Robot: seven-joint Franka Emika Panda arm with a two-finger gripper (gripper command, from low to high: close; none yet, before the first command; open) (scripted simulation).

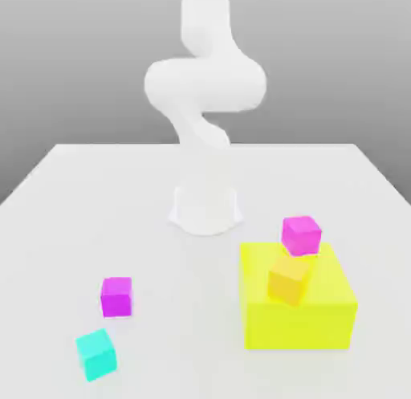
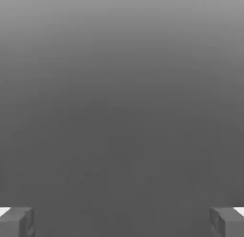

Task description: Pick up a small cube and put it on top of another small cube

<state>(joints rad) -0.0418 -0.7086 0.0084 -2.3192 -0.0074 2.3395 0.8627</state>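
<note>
Claw (image 2: 122, 222): fingers (image 2: 16, 221) spread wide, nothing between them | cyan cube (image 1: 97, 354): on table (image 1: 72, 229), well apart from the claw, just beside magenta cube (image 1: 116, 296)

Arm base (image 1: 206, 209) at table (image 1: 72, 197) centre-back, big block (image 1: 309, 317) front on the exterior view's right with two cubes on it — one (image 1: 301, 234) at its back edge, another (image 1: 288, 278) near its front edge — further cube (image 1: 116, 296) front-left, small cube (image 1: 97, 355) nearest, just beside it.
</note>
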